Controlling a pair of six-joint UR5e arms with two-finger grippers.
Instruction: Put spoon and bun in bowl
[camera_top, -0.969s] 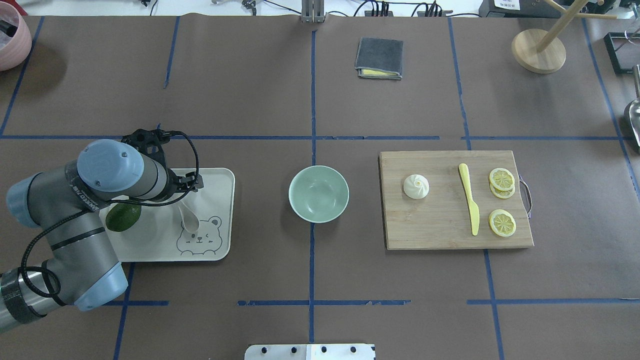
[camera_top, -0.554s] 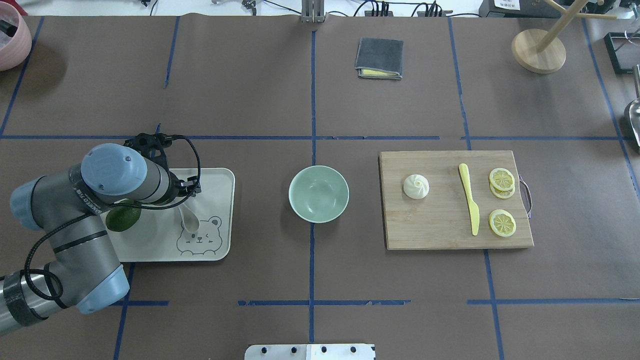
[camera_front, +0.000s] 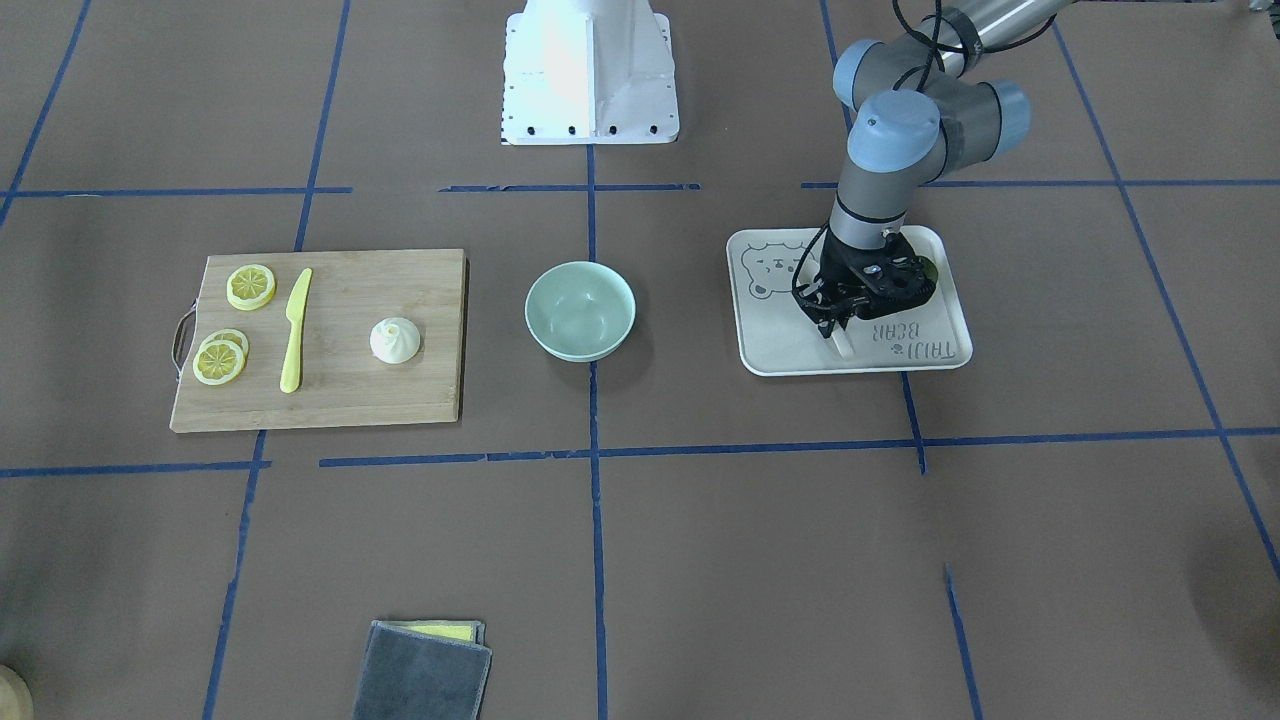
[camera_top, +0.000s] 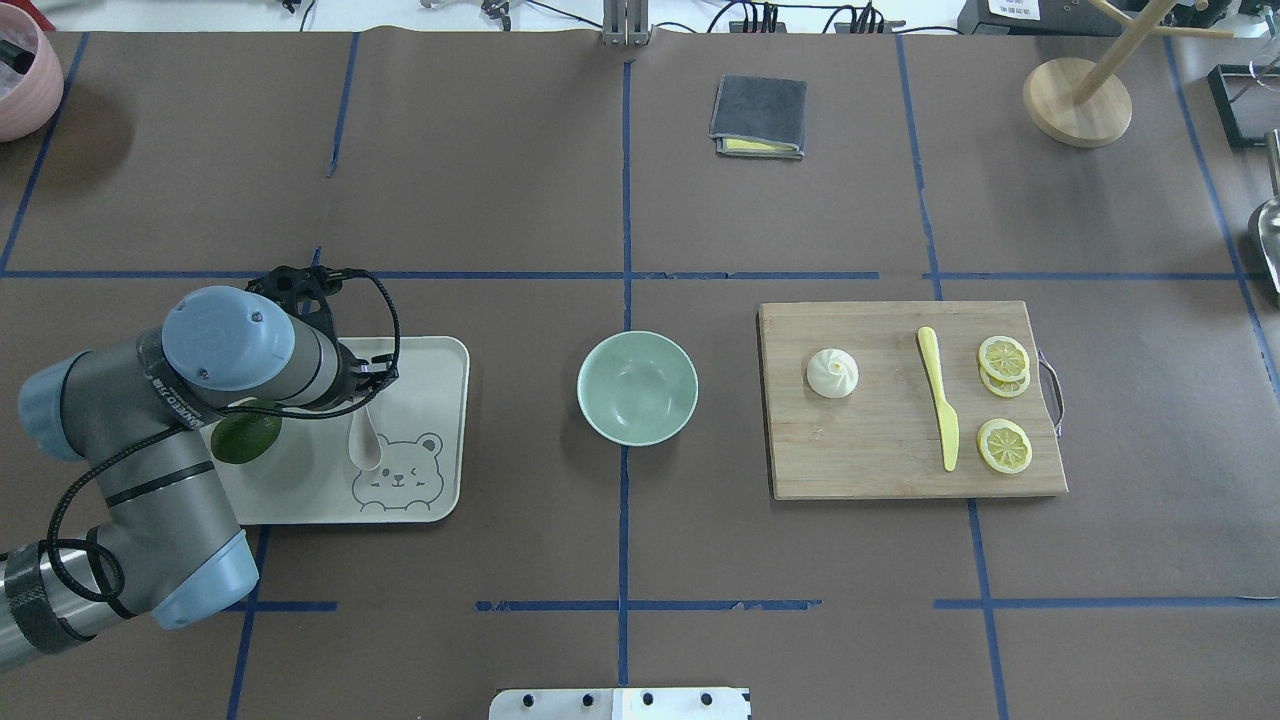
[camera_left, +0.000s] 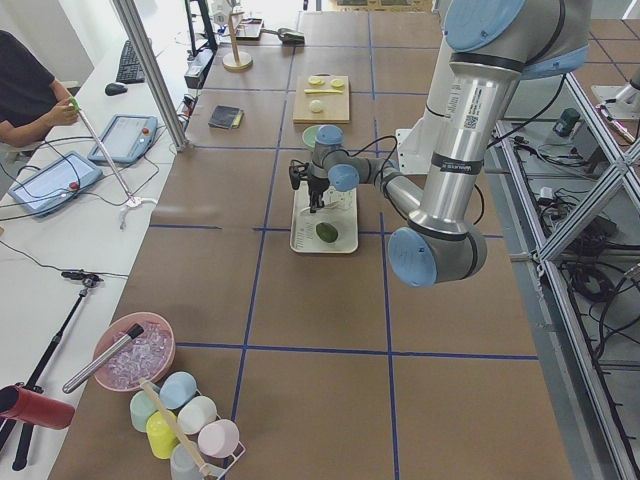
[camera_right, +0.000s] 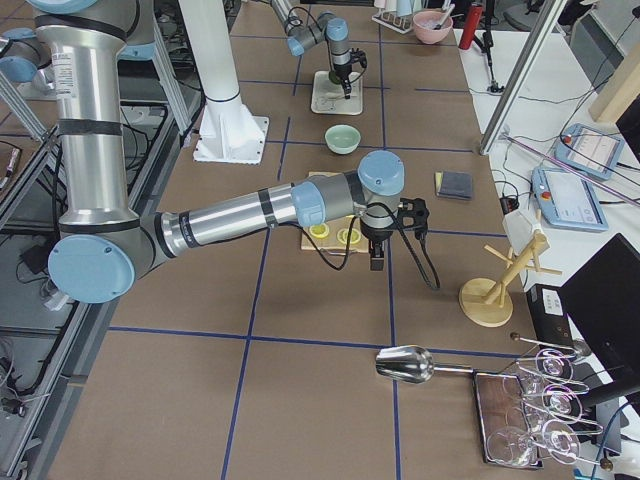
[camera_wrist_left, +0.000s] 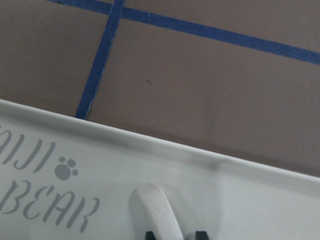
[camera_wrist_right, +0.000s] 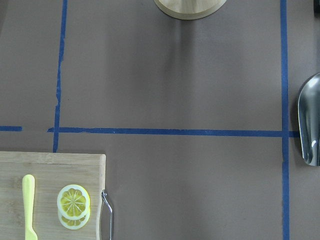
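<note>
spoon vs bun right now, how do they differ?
Spoon is elongated, scoop plus handle; bun is a round pleated dome. Spoon lies on the tray; bun sits on the cutting board. The left gripper straddles the spoon's handle; no gripper is at the bun. Both are white and outside the bowl.

From overhead, the left arm covers the spoon (camera_top: 364, 445)'s handle and half the green fruit (camera_top: 245, 440) near the bench's left edge. The left gripper (camera_wrist_left: 175, 234) shows only two finger ends at the wrist view's bottom edge, so its grip is unclear. The right gripper (camera_right: 377, 262) is empty, but too small to judge whether it is open.
</note>
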